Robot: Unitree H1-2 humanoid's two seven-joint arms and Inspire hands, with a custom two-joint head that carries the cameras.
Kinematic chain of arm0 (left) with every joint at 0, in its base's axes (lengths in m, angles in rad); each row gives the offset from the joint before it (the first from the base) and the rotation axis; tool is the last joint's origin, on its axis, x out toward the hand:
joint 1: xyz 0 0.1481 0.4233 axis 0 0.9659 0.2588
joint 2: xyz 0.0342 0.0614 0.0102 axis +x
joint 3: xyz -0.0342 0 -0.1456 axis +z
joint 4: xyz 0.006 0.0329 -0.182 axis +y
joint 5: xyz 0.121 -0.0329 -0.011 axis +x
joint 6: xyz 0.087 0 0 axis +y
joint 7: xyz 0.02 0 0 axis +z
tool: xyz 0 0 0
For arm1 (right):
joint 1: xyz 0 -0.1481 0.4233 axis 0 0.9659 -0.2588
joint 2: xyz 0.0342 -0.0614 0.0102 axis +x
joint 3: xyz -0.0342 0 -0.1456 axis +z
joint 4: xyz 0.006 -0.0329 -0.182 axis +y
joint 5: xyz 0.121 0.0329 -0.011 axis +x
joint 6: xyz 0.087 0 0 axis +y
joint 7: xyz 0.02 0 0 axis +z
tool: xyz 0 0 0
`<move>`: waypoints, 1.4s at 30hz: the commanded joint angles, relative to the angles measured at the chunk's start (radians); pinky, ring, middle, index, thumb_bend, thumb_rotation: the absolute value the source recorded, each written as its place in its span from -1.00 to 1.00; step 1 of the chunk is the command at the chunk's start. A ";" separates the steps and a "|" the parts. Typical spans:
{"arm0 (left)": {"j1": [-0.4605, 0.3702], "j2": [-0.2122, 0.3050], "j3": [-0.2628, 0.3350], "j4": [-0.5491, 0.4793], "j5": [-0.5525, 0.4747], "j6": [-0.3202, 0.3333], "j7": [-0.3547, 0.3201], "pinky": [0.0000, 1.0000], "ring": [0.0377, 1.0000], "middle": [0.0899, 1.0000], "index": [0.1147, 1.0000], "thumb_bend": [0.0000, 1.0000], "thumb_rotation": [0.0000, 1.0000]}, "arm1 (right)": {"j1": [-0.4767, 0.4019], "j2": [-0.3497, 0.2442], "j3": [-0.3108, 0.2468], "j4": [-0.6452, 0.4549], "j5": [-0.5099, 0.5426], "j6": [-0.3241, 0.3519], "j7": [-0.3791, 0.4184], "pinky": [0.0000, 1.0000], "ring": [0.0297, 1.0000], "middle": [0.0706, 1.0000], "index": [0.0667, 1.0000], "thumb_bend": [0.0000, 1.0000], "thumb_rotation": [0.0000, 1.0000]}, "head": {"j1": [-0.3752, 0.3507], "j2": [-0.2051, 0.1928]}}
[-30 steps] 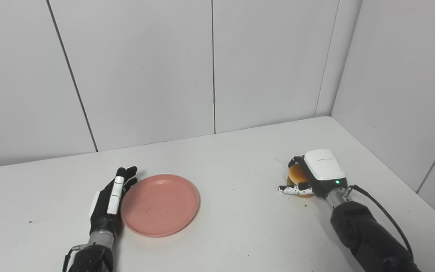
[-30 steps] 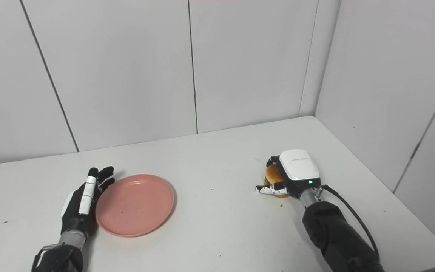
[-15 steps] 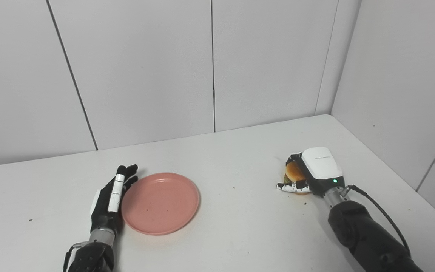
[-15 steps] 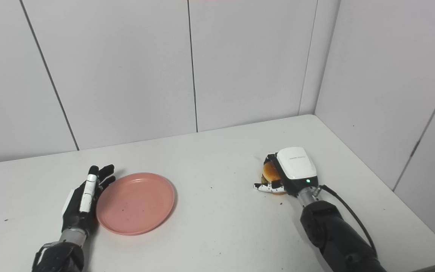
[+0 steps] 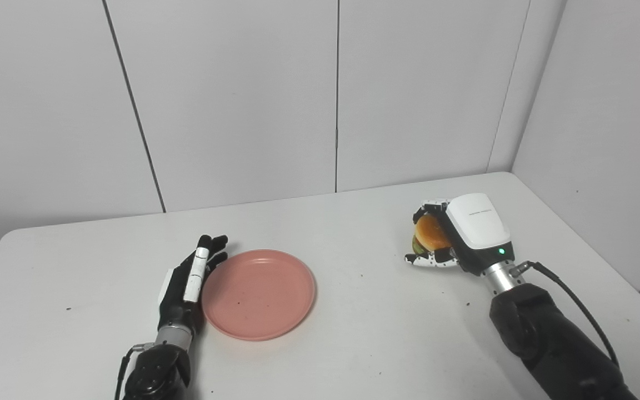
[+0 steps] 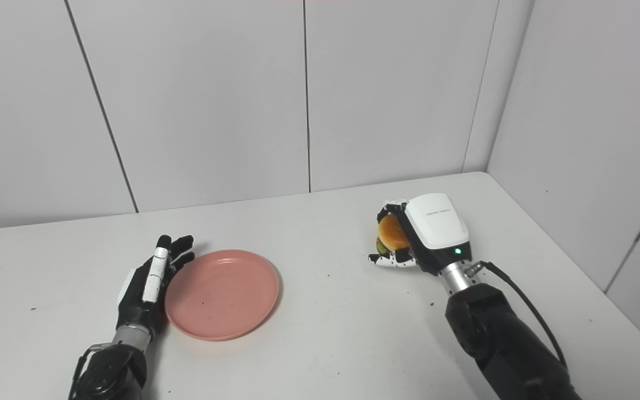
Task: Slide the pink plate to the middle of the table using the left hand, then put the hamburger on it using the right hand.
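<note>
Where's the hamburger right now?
The small orange-bunned hamburger is on the table's right side, gripped in the right hand, well right of the round pink plate, where the left hand rests at its left rim.

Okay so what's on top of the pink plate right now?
No object sits on the pink plate; only small dark specks show on it. The hamburger is off to the right, held in the right hand. The left hand lies against the plate's left rim.
</note>
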 commanded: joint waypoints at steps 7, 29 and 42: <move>-0.023 -0.026 -0.014 -0.001 0.024 -0.009 0.016 0.92 0.71 0.74 0.38 0.62 0.78 | -0.102 0.076 -0.008 -0.149 -0.024 -0.007 0.071 -0.60 -0.49 -0.32 -0.12 -0.01 -0.68 | 0.054 -0.006; -0.054 -0.071 -0.017 0.075 0.041 -0.071 0.056 0.82 0.68 0.71 0.39 0.65 0.67 | -0.233 0.279 0.065 0.086 -0.011 -0.142 -0.006 -0.60 -0.51 -0.39 -0.12 -0.01 -0.68 | 0.239 -0.052; -0.039 -0.075 -0.012 0.061 0.040 -0.061 0.076 0.82 0.71 0.74 0.39 0.71 0.66 | -0.247 0.370 0.113 0.196 -0.014 -0.172 -0.055 -0.60 -0.49 -0.33 -0.12 -0.01 -0.67 | 0.279 -0.076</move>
